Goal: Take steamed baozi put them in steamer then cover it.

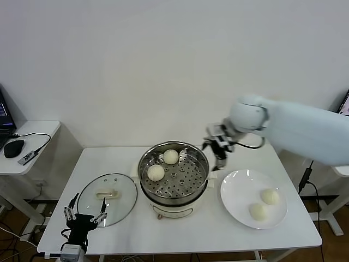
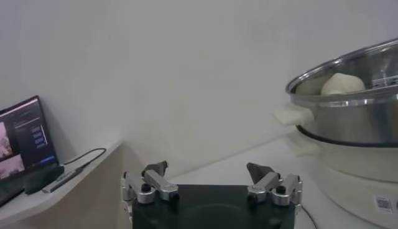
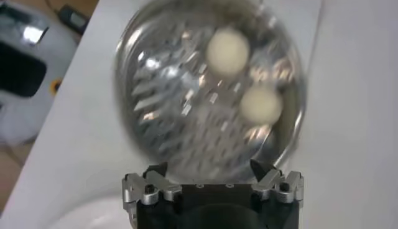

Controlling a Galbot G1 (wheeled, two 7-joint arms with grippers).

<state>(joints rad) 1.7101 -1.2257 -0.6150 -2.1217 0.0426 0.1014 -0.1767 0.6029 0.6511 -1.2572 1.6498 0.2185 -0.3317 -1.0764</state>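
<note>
Currently the right gripper (image 1: 220,147) hangs above the table (image 1: 120,158) just beyond the steamer's far right rim, fingers spread wide and holding nothing. Its white arm reaches in from the right side, bent at the wrist so the fingers point down and toward the pot. The steamer (image 1: 173,177) stands at the table's centre; two steamed baozi (image 1: 170,156) lie on its perforated tray, toward the far left part. Two more buns rest on the white plate (image 1: 235,192) to the right of the steamer. The cover (image 1: 107,199) lies flat on the table left of the steamer. The left gripper (image 1: 85,214) is parked at the table's near left edge, fingers apart, beside the cover.
</note>
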